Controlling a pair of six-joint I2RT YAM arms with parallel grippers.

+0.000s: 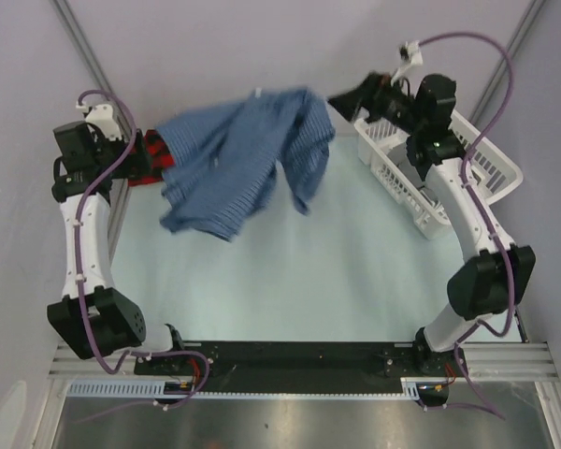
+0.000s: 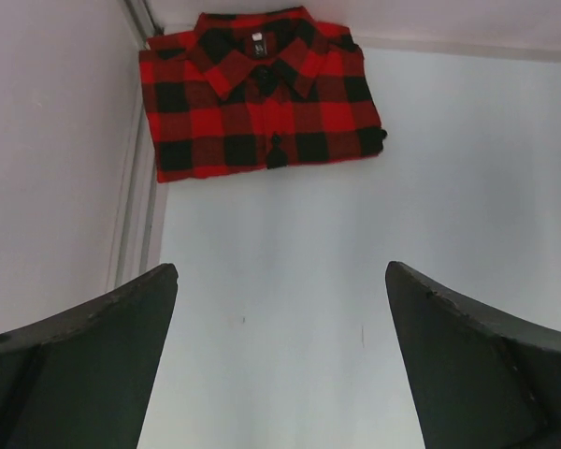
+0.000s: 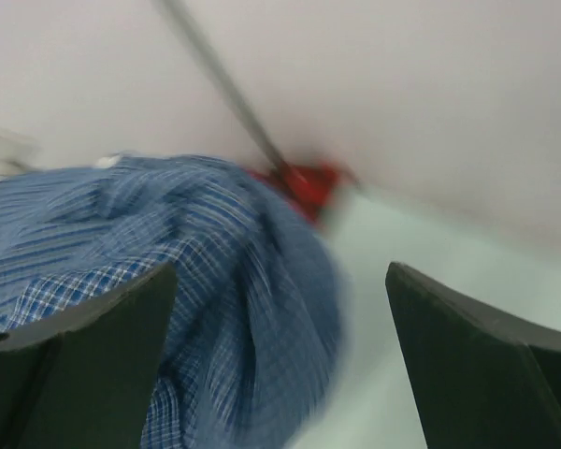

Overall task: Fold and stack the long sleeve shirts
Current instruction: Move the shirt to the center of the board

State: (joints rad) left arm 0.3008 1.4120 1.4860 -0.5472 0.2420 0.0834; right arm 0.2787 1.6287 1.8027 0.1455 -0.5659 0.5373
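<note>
The dark blue fine-check shirt (image 1: 243, 164) is a loose, unfolded bunch in mid-air over the back middle of the table. It fills the left of the right wrist view (image 3: 168, 281), where it is blurred. The red-and-black plaid shirt (image 2: 262, 94) lies folded, collar up, in the far left corner. In the top view only a strip of it (image 1: 159, 154) shows beside the blue shirt. My left gripper (image 2: 280, 281) is open and empty, short of the plaid shirt (image 1: 140, 161). My right gripper (image 3: 280, 281) is open and empty, just right of the blue shirt (image 1: 348, 96).
A white slotted basket (image 1: 486, 164) stands at the back right under my right arm. The pale table (image 1: 290, 290) is walled by grey panels with a metal corner post (image 2: 136, 215) at the far left.
</note>
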